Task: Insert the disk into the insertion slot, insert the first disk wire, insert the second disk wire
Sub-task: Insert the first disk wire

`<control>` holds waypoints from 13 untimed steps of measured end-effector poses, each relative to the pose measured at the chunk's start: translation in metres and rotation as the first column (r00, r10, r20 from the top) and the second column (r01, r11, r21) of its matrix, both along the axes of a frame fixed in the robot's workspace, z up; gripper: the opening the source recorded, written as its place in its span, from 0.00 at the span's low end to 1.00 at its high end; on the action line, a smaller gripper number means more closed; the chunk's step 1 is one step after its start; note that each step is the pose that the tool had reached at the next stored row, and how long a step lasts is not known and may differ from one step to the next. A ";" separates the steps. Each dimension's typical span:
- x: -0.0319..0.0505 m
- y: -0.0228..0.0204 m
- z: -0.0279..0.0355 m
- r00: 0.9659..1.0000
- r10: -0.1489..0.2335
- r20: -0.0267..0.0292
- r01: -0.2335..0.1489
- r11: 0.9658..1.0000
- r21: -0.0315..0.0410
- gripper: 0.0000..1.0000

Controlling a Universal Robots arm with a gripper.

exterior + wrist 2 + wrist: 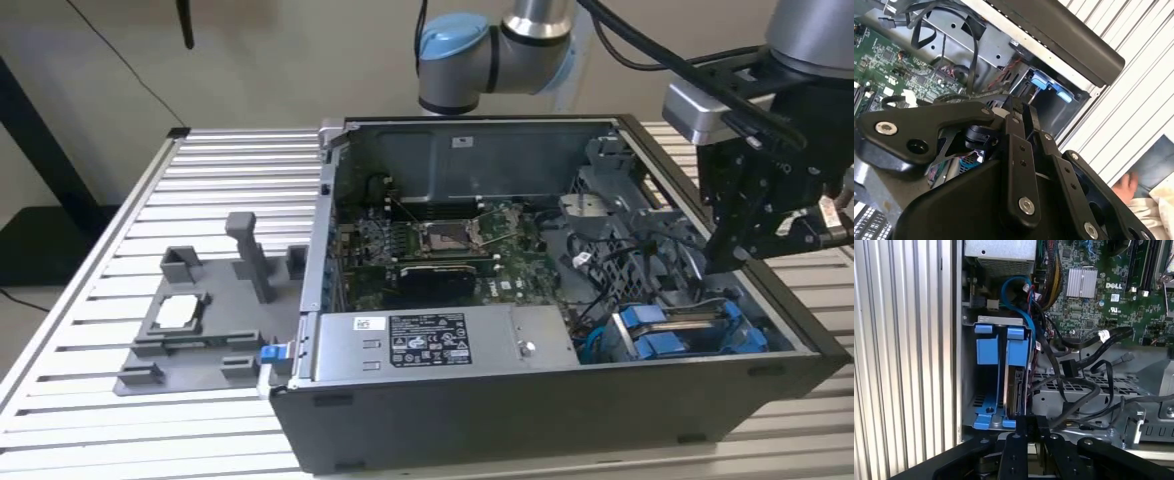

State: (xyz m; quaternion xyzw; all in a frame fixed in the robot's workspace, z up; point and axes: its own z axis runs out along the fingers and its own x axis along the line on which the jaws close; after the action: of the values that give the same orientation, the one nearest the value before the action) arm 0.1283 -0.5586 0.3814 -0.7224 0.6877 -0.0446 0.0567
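The disk (1015, 390) stands edge-on in the insertion slot (1000, 322), a grey metal cage with blue plastic fittings at the front corner of the open computer case. In the exterior view the disk (687, 326) shows between blue fittings low on that view's right. My gripper (1032, 423) hovers just over the cage's near end, shut with a wire between its fingers, and hangs above the cage in the exterior view (731, 258). Loose black wires lie on the grey metal beside the cage, one ending in a connector (1067, 367), and one is in my grasp.
The motherboard (447, 240) and the power supply (414, 340) fill the case. A blue cable (1019, 290) loops beyond the cage. A grey fixture (200, 320) stands on the slatted table (80, 330) at the exterior view's left. A person's hand (1126, 186) shows beyond the case.
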 end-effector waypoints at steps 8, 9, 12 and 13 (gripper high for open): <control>0.0040 -0.0033 -0.0050 0.999 0.000 -0.050 0.000 1.000 0.000 0.19; 0.0046 -0.0038 -0.0056 0.998 0.000 -0.057 0.000 1.000 0.000 0.19; 0.0070 -0.0057 -0.0074 0.997 0.000 -0.079 0.000 1.000 0.000 0.19; 0.0079 -0.0062 -0.0080 0.996 0.000 -0.085 0.000 1.000 0.000 0.19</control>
State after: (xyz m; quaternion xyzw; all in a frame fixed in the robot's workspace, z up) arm 0.1362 -0.5648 0.3734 -0.7237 0.6895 -0.0139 0.0275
